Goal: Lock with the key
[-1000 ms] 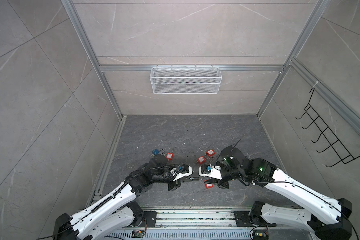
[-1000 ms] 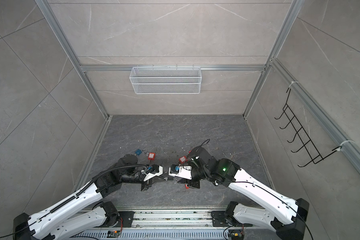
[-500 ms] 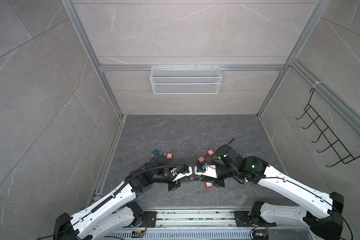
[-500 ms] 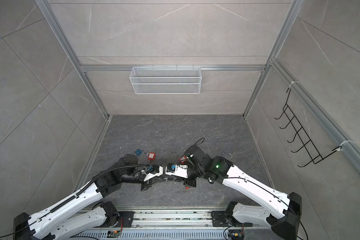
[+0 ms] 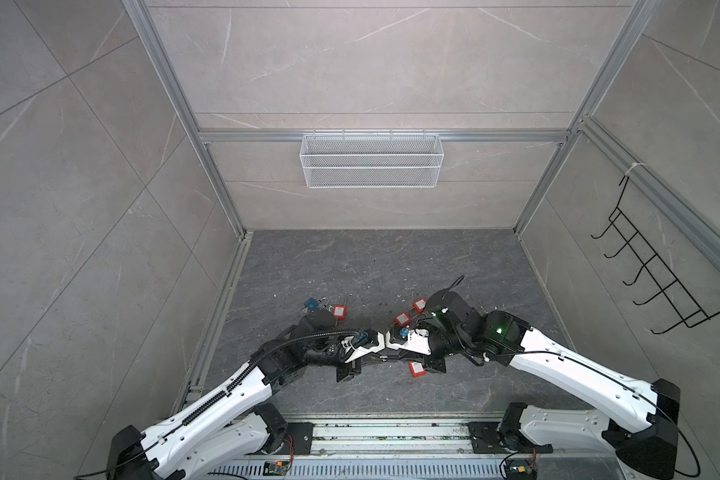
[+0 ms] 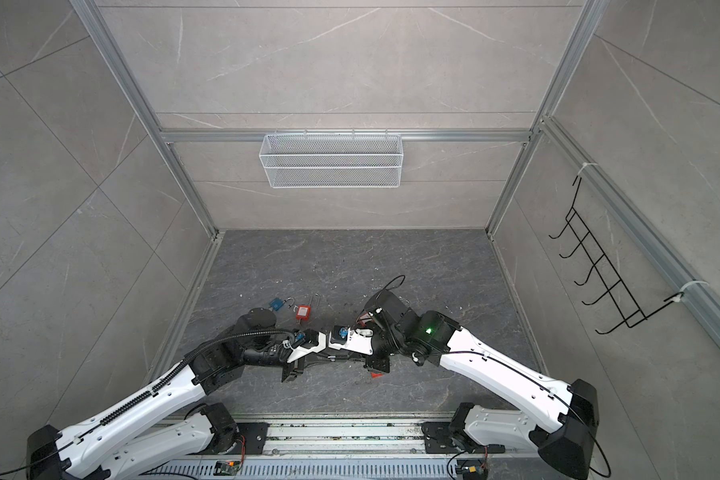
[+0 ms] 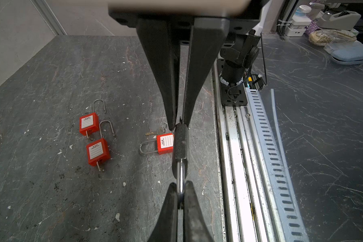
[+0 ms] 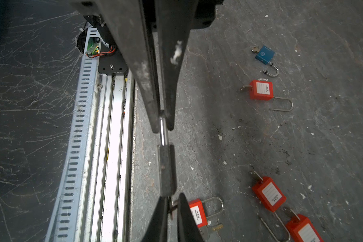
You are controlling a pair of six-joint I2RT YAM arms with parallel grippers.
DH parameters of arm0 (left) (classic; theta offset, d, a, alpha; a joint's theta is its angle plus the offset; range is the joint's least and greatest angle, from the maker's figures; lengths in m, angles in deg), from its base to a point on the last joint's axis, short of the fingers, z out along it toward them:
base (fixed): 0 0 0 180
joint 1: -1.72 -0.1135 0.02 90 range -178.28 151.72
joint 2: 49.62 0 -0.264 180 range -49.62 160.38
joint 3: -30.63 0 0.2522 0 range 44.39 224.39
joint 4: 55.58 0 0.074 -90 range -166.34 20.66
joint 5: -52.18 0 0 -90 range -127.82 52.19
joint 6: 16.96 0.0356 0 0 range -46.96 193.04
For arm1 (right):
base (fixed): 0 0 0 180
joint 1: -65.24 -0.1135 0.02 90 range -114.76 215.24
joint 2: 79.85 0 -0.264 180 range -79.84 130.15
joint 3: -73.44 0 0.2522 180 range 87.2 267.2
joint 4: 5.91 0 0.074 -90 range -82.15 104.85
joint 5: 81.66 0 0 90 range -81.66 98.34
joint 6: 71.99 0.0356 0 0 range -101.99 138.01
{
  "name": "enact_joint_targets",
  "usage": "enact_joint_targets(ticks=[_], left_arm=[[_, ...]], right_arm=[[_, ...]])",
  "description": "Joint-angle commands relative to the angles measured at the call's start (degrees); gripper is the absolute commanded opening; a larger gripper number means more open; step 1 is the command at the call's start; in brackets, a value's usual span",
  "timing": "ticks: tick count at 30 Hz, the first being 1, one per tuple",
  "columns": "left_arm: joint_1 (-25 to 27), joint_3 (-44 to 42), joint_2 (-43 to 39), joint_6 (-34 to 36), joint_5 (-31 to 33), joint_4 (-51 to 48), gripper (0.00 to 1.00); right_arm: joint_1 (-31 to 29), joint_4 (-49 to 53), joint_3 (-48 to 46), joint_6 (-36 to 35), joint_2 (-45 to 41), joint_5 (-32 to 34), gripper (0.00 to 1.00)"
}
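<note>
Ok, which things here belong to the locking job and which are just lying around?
In the job: black padlock, its silver shackle pinched by the right gripper, small metal key pinched by the left gripper.
Lying about: four red plastic padlocks, blue padlock, white wire basket, black wire hook rack.

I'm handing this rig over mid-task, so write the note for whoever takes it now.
Left gripper: shut on the key, which appears inserted in the black padlock.
Right gripper: shut on the shackle; both grippers hold the lock between them.
Done: lock picked up, key in.
Left: shackle seating cannot be told; turn the key to lock.
Spare: four red padlocks and a blue padlock lie on the table.
</note>
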Motion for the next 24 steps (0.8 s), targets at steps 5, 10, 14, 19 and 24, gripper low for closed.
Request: enact_joint_targets(ticks=[5, 10, 14, 19, 24], left_arm=[[-0.05, 2.85, 0.29, 1.99, -2.55, 1.14, 0.0], [-0.11, 4.0, 0.39, 3.66, -1.82, -1.71, 0.0], [-0.11, 5.08, 0.59, 5.09, -0.97, -3.87, 0.0], [-0.2, 5.75, 1.63, 5.83, -0.25, -5.09, 0.0], [-0.18, 9.36, 6.58, 9.36, 0.99, -13.27, 0.0]], right_arm=[[-0.1, 1.98, 0.01, -0.66, -0.31, 0.78, 0.0], [-0.15, 4.3, -1.19, -1.82, -1.37, 2.01, 0.0], [0.04, 5.05, -4.04, -2.1, -3.62, 3.6, 0.0], [1.55, 4.46, -8.1, -1.53, -7.23, 4.14, 0.0], [3.81, 2.09, -10.31, 2.97, -10.75, 6.79, 0.0]])
